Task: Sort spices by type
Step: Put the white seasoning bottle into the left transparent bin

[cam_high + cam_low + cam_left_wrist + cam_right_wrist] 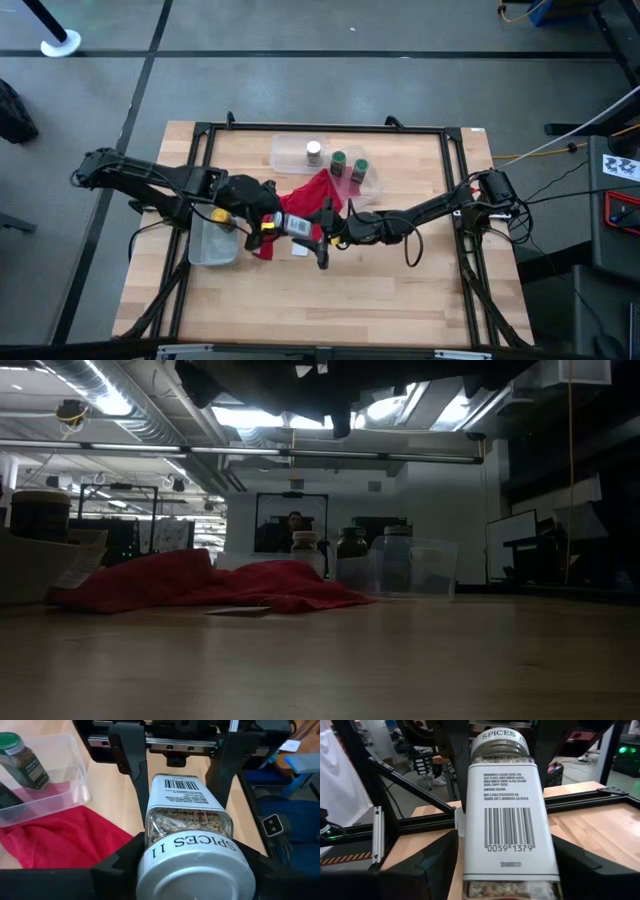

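A silver-grey spice jar (298, 225) with a white barcode label lies level in the air between both grippers, over the near edge of the red cloth (315, 192). My left gripper (272, 224) is shut at its cap end, my right gripper (325, 232) part open around its base end. Another silver-capped jar (313, 150) stands in a clear tub (285, 152) at the far side. Two green-capped jars (338, 160) (358, 170) stand in the tub beside it. A yellow-capped jar stands in the left tub, half hidden under my left arm. My left gripper (187, 867) pinches the jar's neck (187, 827), just below the silver cap (195, 870), one finger (117, 867) on each side. It comes slanting down from the table's left, along the jar. The jar is lifted clear and lies level. My right gripper (507, 870) is part open around the jar's base end (507, 865), below the barcode, one finger on each side. It comes level from the table's right, along the jar, facing the other gripper.
A clear tub (212, 243) sits under my left arm near the table's left edge. The red cloth spreads across the table's middle, with a small white slip (298, 250) by its near edge. Bare wood lies toward the near edge. A black frame (455, 160) borders the table.
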Controlling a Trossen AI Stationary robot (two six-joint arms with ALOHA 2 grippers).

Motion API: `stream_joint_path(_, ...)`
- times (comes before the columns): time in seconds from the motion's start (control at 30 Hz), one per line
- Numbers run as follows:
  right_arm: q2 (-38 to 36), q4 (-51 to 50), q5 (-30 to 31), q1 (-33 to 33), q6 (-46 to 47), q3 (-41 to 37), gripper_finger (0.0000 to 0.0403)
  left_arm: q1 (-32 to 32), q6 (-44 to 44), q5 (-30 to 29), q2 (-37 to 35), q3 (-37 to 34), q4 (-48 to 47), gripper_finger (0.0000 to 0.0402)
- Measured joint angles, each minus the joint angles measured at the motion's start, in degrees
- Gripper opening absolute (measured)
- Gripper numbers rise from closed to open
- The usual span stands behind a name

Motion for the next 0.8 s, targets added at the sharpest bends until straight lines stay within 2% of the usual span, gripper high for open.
stream_joint_path(0.17,-2.7,-4.0,1.9,0.0,-2.2,0.0,0.0263,1.4,0.2,-0.2,-0.7,0.1,0.4,0.0188)
stream_joint_path(0.4,-13.6,-24.8,5.8,0.1,-4.4,0.0,0.0264,5.3,1.6,-1.3,-2.7,0.1,-2.6,0.0188)
stream_joint_path(0.63,-26.4,-41.2,7.0,0.2,-4.4,-0.1,0.0264,14.4,1.7,-2.7,-2.2,0.1,-4.2,0.0188)
stream_joint_path(0.8,-36.0,-45.4,7.4,0.1,-4.4,-2.7,0.0264,22.7,2.6,-2.7,-0.3,0.1,-4.9,0.0188)
